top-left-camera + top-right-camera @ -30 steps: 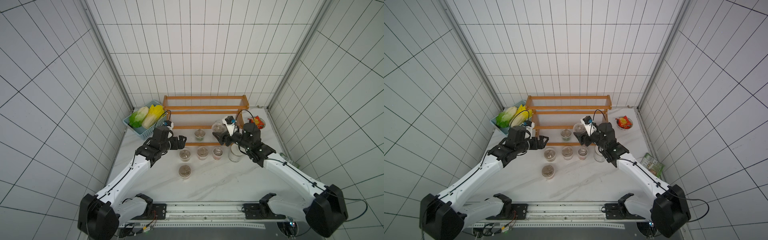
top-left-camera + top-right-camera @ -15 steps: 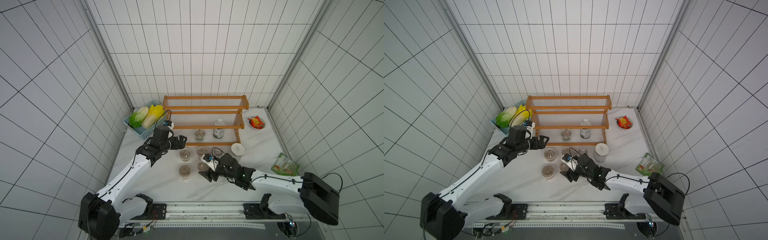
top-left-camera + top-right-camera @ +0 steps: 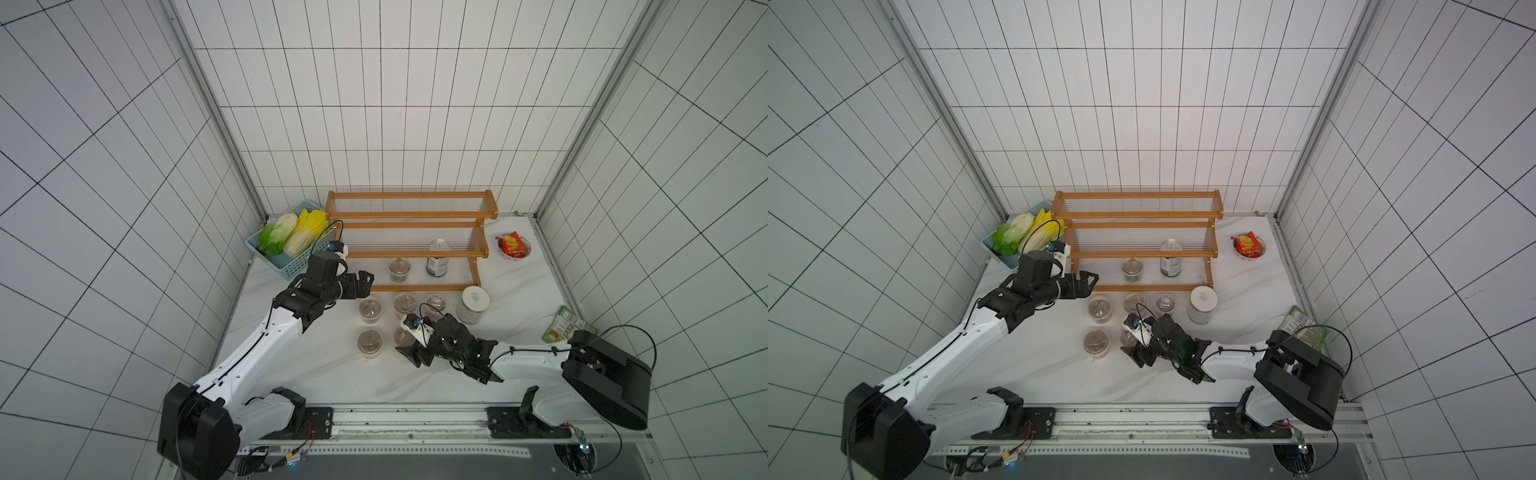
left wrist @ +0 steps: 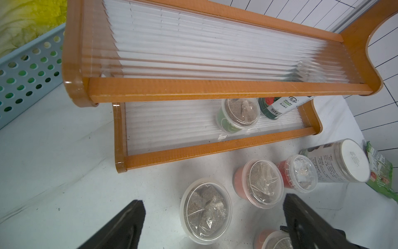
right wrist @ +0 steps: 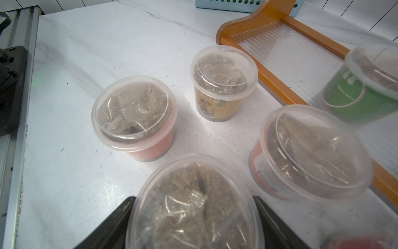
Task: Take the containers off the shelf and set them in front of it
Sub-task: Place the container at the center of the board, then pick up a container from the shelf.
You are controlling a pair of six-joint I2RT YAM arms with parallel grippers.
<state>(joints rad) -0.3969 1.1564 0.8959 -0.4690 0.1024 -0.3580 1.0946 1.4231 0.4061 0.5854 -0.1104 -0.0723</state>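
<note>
The orange-brown shelf (image 3: 409,241) (image 4: 215,88) keeps a green cup (image 3: 399,269) (image 4: 237,116) and a dark silver-topped jar (image 3: 437,259) on its lowest tier. In front stand a yellow cup (image 3: 369,311) (image 5: 224,82), red cups (image 3: 404,303) (image 3: 369,343) and a white-labelled jar (image 3: 472,304). My right gripper (image 3: 409,347) (image 5: 193,215) is shut on a clear lidded cup (image 5: 193,204) (image 3: 1128,337) resting on the table in the front row. Open and empty, my left gripper (image 3: 365,284) (image 4: 213,200) hovers by the shelf's front left corner, above the yellow cup.
A light blue basket (image 3: 286,266) with cabbages sits left of the shelf. To the shelf's right is a small bowl (image 3: 514,247) holding a red packet. A green packet (image 3: 569,330) lies near the right wall. The metal rail (image 3: 407,419) runs along the table's front edge.
My right gripper carried a clear cup from the shelf down to the table in front, uncovering the dark jar. Over the last half second it has moved only slightly. The left arm has not moved.
</note>
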